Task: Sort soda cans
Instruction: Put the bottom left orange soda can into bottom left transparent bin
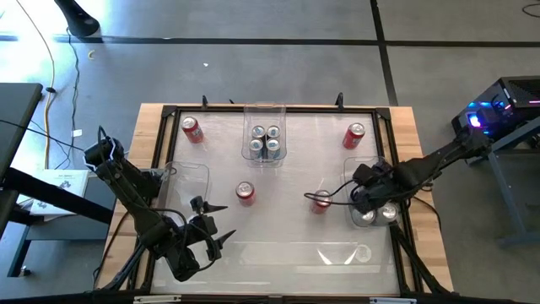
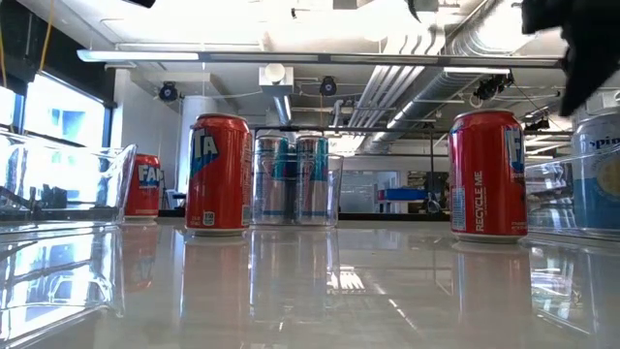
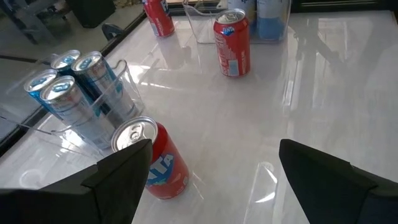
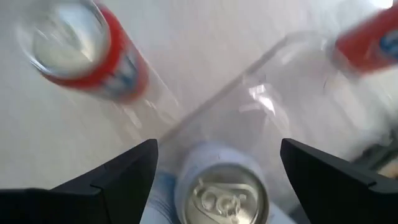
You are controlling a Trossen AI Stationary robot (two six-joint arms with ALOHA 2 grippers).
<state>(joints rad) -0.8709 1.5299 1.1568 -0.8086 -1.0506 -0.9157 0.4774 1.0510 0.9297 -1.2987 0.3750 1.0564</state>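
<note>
R gripper (image 1: 364, 196) hangs over the clear bin (image 1: 369, 162) at the table's right edge, fingers spread wide w/ nothing between them; in the right wrist view a silver can top (image 4: 225, 198) sits directly below the gap, inside the bin wall. Two silver cans (image 1: 377, 214) stand in that bin just past the gripper.

L gripper (image 1: 213, 226) is near the front-left of the table (image 1: 278, 253), fingers released and apart, holding nothing, pointed toward the middle. An empty-looking clear bin (image 1: 196, 173) sits beside the L arm.

Four blue-tinted silver cans (image 1: 265, 143) stand packed in the clear bin at back centre (image 1: 264, 108). Red cans are loose on the tabletop, all upright: one back-left (image 1: 192, 129), one back-right (image 1: 354, 135), one mid-table (image 1: 245, 193) ahead of the L gripper, one (image 1: 321, 201) just beside the R gripper's bin. Low view shows red can w/ "RECYCLE ME" text (image 2: 487, 174).
</note>
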